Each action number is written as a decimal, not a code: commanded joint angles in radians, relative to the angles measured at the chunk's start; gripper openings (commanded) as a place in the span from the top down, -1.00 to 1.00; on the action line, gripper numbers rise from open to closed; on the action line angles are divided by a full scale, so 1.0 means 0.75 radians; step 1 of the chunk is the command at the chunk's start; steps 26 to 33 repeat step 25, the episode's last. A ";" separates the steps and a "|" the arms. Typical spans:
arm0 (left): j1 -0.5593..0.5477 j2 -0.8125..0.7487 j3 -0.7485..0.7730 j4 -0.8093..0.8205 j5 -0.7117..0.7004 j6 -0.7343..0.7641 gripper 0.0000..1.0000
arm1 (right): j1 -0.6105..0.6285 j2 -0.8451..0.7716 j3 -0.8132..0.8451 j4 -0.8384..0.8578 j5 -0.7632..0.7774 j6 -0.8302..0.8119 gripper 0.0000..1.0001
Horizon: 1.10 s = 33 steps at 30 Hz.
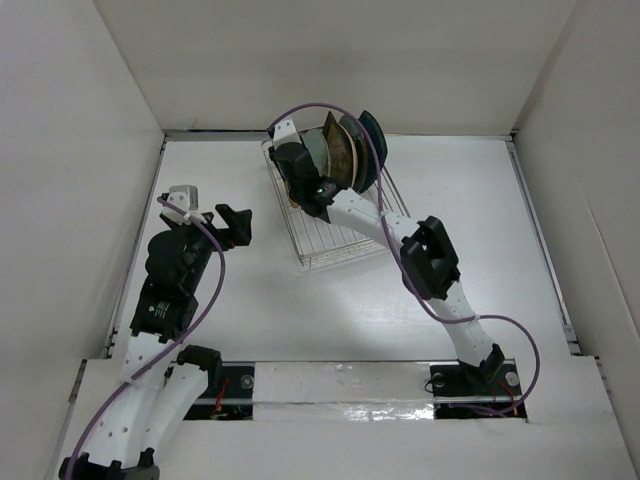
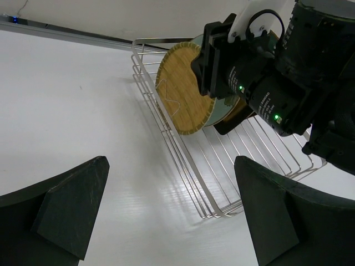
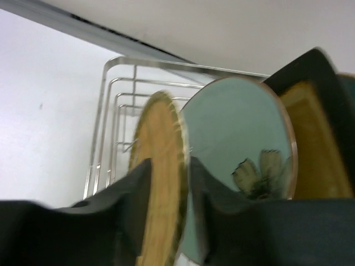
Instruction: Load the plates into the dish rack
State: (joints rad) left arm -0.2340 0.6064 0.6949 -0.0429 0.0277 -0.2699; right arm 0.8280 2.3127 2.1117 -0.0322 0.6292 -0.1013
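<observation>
The silver wire dish rack (image 1: 345, 240) stands at the back middle of the table. Several plates stand on edge at its far end (image 1: 345, 150). My right gripper (image 3: 166, 166) is opening around the yellow checked round plate (image 3: 161, 138), upright in the rack's back left slots. Behind it stand a pale green plate with a flower motif (image 3: 244, 133), the amber black-rimmed square plate (image 3: 313, 144) and a teal plate (image 3: 346, 94). My left gripper (image 1: 238, 222) is open and empty, high over the table left of the rack (image 2: 172, 221).
White walls enclose the table on three sides. The right arm (image 1: 430, 260) stretches diagonally across the rack's right side. The rack's front half (image 2: 249, 155) holds only bare wires.
</observation>
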 commanded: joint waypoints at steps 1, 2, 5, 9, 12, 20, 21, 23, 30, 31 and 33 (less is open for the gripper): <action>-0.003 -0.003 -0.012 0.049 -0.025 0.002 -0.93 | 0.000 -0.011 0.009 0.057 0.020 0.008 0.13; -0.003 0.001 -0.010 0.049 -0.027 -0.002 -0.94 | 0.000 -0.038 -0.007 0.067 0.002 0.014 0.05; -0.003 0.010 -0.012 0.049 -0.073 -0.016 -0.96 | 0.000 -0.144 -0.046 0.076 -0.066 0.051 -0.34; -0.003 0.012 -0.014 0.049 -0.117 -0.059 -0.98 | 0.000 -0.318 -0.128 -0.016 -0.164 0.133 -0.73; -0.003 -0.011 -0.029 0.102 -0.129 -0.074 -0.98 | 0.000 -0.577 -0.411 0.061 -0.274 0.247 -0.96; -0.003 -0.052 -0.055 0.141 -0.129 -0.084 -0.98 | -0.053 -1.517 -1.373 0.309 -0.422 0.438 -0.99; -0.003 -0.056 -0.065 0.155 -0.123 -0.080 -0.98 | -0.073 -1.594 -1.513 0.313 -0.414 0.484 -0.99; -0.003 -0.058 -0.074 0.170 -0.123 -0.080 -0.98 | -0.093 -1.719 -1.627 0.313 -0.407 0.517 -0.98; -0.003 -0.060 -0.080 0.182 -0.125 -0.074 -0.98 | -0.110 -1.848 -1.739 0.297 -0.395 0.550 -0.98; -0.003 -0.060 -0.080 0.182 -0.125 -0.074 -0.98 | -0.110 -1.848 -1.739 0.297 -0.395 0.550 -0.98; -0.003 -0.060 -0.080 0.182 -0.125 -0.074 -0.98 | -0.110 -1.848 -1.739 0.297 -0.395 0.550 -0.98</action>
